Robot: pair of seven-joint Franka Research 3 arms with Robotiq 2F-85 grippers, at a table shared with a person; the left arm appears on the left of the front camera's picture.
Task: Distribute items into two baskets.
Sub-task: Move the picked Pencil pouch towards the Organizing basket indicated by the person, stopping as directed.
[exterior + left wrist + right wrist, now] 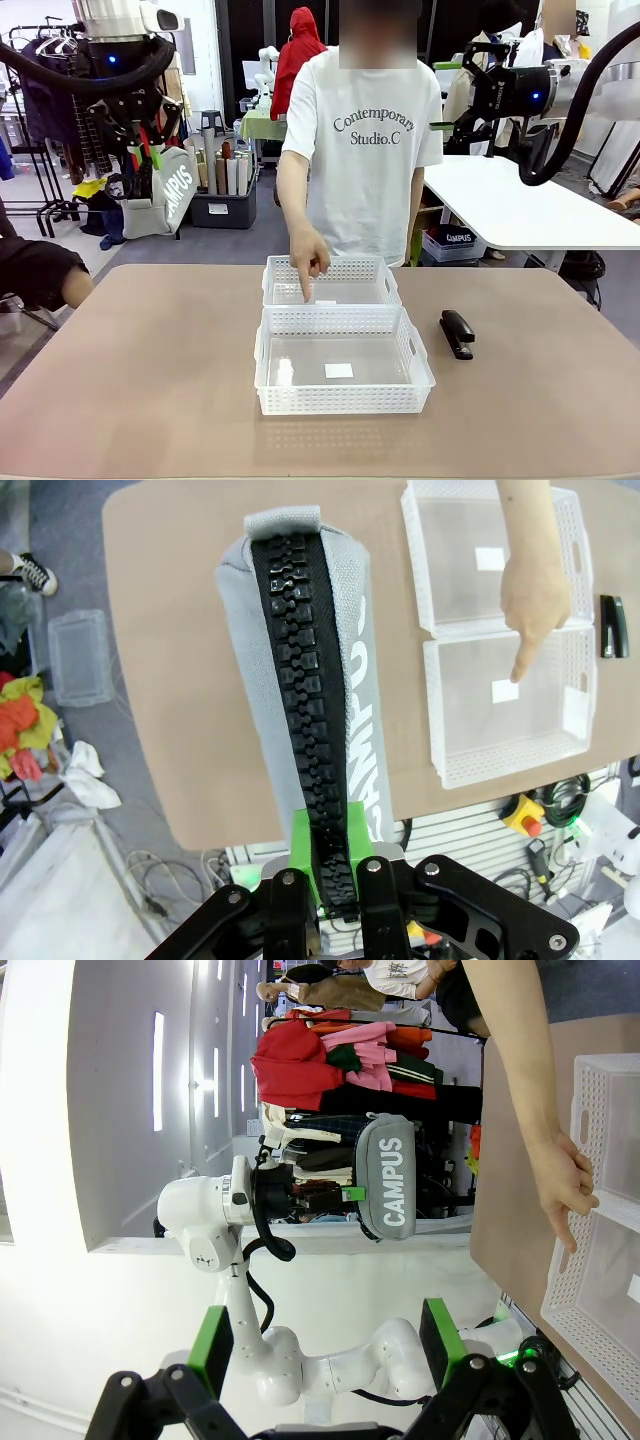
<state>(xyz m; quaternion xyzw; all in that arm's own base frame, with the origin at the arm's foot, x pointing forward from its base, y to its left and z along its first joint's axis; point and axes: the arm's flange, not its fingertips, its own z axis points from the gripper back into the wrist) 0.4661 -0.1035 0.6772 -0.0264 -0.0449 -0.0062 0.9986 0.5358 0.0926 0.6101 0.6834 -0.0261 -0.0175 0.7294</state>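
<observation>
Left hand [140, 150] clamped on the pouch [165, 200], high above the tabletop [150, 380]; right hand [325, 1345] apart; a person's finger [306, 290] points down over the baskets [340, 312]

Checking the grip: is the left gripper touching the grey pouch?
Touching. The left wrist view shows the left gripper shut on the grey pouch, green pads pinching its zipper end.
</observation>
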